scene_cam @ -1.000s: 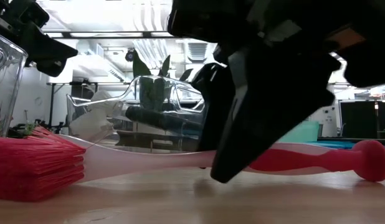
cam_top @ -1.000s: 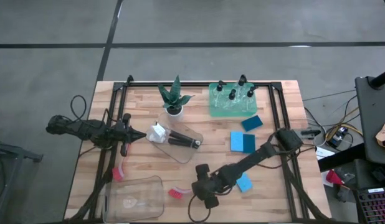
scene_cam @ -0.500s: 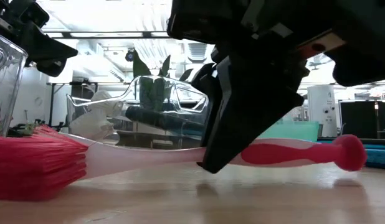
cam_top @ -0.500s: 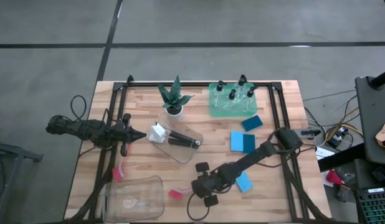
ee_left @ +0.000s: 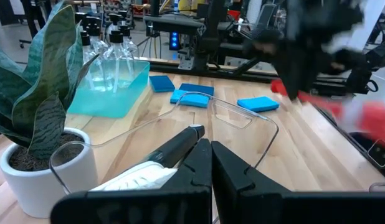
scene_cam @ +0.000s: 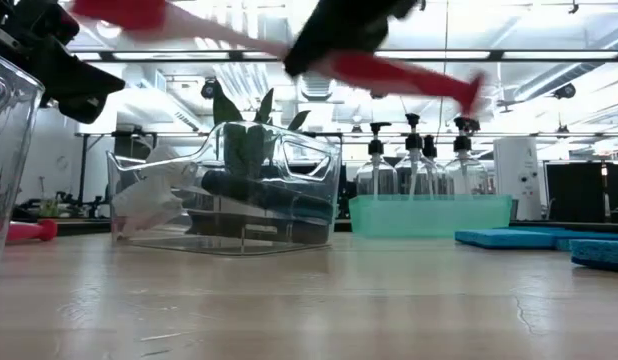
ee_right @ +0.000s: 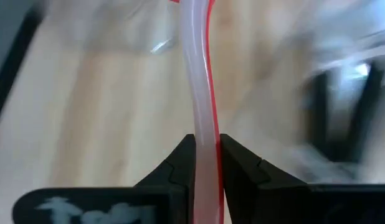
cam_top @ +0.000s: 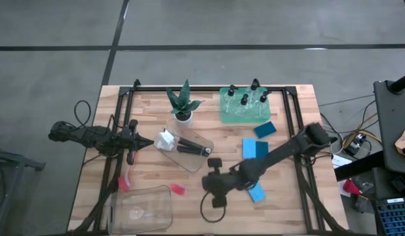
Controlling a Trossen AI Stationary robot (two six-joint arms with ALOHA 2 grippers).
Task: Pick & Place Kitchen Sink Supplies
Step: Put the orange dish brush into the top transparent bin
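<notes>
- The right end effector (cam_top: pixel 204 184) is over the front middle of the wooden tabletop (cam_top: pixel 291 203), its two dark fingers (ee_right: pixel 180 165) clamped on the handle of a red brush (cam_top: pixel 177 189).
- The red brush is slim, with a pale, see-through neck edged in red and a red bristle head; in the low view it is lifted clear of the tabletop and tilted, motion-blurred.
- From above, its red head shows just beside the far right corner of an empty clear bin (cam_top: pixel 139 208) at the front left.
- The left end effector (cam_top: pixel 150 142) waits at the left, its fingers pressed together and empty, pointing at a second clear bin (cam_top: pixel 189 159) that stands upright.
- That bin holds a black-handled brush (cam_top: pixel 193 146) with a white head.
- Another red brush (cam_top: pixel 125 181) lies at the left edge.
- Four clear bottles (cam_top: pixel 244 99) with black tops stand in a green tray (cam_top: pixel 226 113) at the back.
- Blue sponges (cam_top: pixel 255 149) lie flat on the right.
- A potted plant (cam_top: pixel 183 103) stands at the back, middle.
</notes>
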